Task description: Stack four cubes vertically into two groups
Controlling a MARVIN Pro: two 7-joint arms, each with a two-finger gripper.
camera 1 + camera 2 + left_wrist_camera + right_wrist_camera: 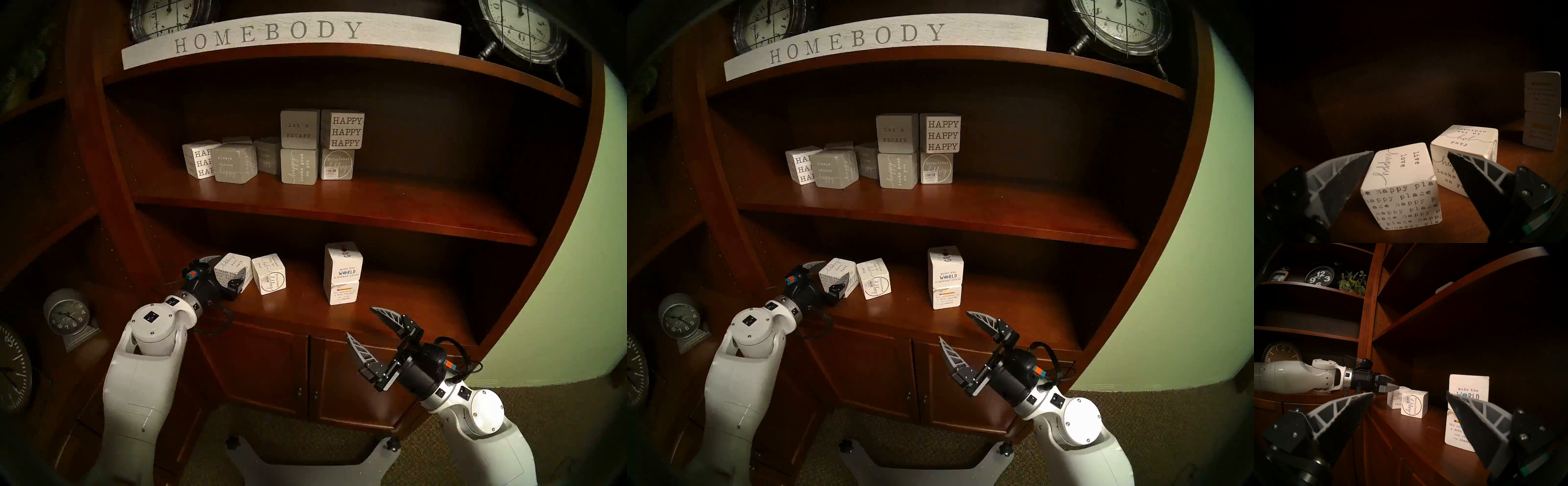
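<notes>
Left gripper point(1409, 156) astride "happy place" cube point(1401, 186)

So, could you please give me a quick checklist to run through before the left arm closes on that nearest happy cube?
1. Left pincer open: ok, fingers spread wide.
2. Happy place cube between the fingers: ok, one finger on each side, neither visibly pressing it.
3. Room for the right-hand finger: not ok, it sits in the narrow gap beside the joy cube and could nudge it.
4. Cube flat on the lower shelf: ok, though turned at an angle to the fingers.
5. GROW stack standing: ok, two cubes upright.
6. Right pincer out of the way: ok, open, empty, in front of the shelf.
</notes>
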